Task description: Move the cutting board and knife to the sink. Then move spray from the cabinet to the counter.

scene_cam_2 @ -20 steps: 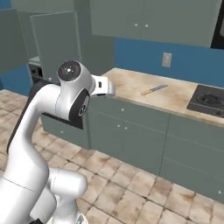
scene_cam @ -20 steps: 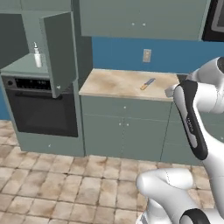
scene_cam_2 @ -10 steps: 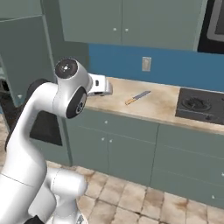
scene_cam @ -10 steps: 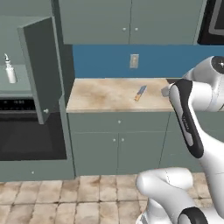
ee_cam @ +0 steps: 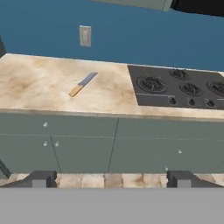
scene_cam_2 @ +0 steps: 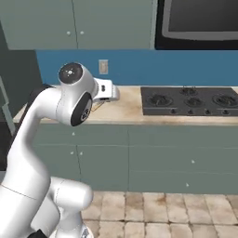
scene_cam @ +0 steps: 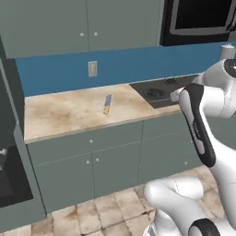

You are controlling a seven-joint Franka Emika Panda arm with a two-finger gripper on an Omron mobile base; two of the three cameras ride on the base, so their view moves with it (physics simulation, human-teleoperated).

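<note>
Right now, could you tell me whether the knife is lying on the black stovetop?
No, the knife lies flat on the marble counter, clear to the left of the stovetop.

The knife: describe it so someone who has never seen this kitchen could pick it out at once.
Find the beige marble counter under the blue wall, left of the black stovetop. Below and a bit right of the wall outlet, the knife lies flat on bare marble. It is the one loose thing on that slab: short, with a blue-grey blade and an orange-tan handle that points toward the counter's front edge.
</note>
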